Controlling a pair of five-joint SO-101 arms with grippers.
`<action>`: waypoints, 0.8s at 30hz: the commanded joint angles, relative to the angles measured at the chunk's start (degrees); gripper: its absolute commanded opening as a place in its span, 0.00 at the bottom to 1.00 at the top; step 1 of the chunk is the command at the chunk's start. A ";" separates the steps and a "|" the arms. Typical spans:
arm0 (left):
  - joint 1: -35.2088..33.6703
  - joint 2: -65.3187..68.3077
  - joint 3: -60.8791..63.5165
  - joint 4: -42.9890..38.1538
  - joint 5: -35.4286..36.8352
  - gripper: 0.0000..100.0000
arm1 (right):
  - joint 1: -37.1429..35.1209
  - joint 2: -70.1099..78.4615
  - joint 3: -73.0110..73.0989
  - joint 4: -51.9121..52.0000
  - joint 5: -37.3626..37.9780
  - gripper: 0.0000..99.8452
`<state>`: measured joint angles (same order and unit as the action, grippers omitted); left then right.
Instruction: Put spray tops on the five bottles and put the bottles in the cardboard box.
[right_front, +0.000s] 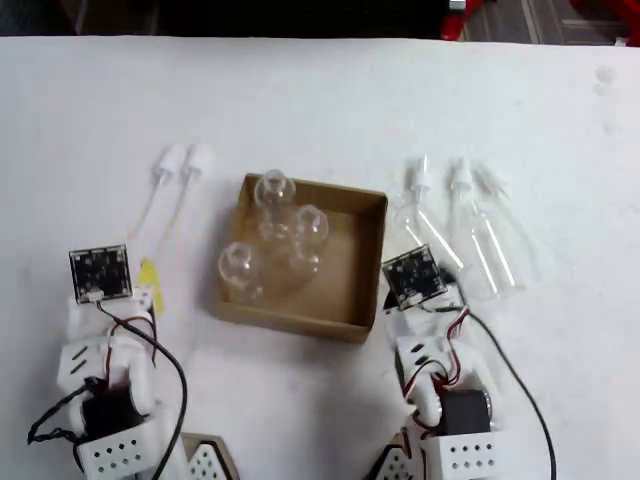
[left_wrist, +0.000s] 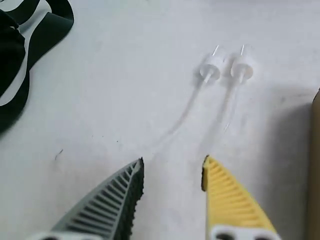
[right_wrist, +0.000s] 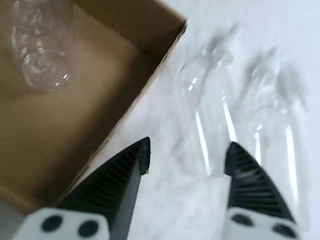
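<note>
Step in hand: by the layout, the left arm is probably waiting while the right arm is moving to a lying bottle.
Left gripper (left_wrist: 172, 162): it is hanging low over the table (right_front: 320, 100) toward the left edge. Its grey and yellow fingers are standing apart with nothing between them.
Spray tops: two of them (left_wrist: 210, 69) (left_wrist: 241, 67) are lying side by side, left of the cardboard box (right_front: 355, 285). Their heads are pointing to the far edge and their thin tubes are trailing back toward the left gripper.
Right gripper (right_wrist: 187, 147): its black fingers are spread and empty, and it is hovering just beside the box's right wall over the nearer lying bottle.
Lying bottles: two clear ones (right_wrist: 202, 100) (right_wrist: 272, 110) are resting side by side between the box and the right edge. They seem to be carrying white tops at their far ends, though that is hard to tell.
Cardboard box: it is sitting mid-table, nearer the near edge.
Standing bottles: three (right_front: 272, 192) (right_front: 308, 225) (right_front: 240, 265) are standing close together in the box's left half. They are not topped.
Doing it well: the left gripper should later be closing on a top's head, not on the flimsy tube, and approaching from outside the pair so the neighbour is not getting nudged.
Risk: a pinched tube is likely to bend and miss a bottle's neck.
</note>
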<state>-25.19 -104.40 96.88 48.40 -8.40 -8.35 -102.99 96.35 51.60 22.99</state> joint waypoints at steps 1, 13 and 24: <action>-0.57 -0.48 0.00 -0.53 -0.70 0.18 | 2.42 -0.40 0.44 -8.66 6.59 0.33; -0.40 -0.48 0.09 -0.44 -0.70 0.18 | 4.53 -0.40 0.18 -2.59 6.59 0.07; -0.40 -0.48 0.09 -0.44 -0.70 0.18 | 6.11 3.21 -11.16 1.54 1.67 0.01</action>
<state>-25.19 -104.40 96.88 48.40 -8.48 -1.49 -102.81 93.54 49.76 27.56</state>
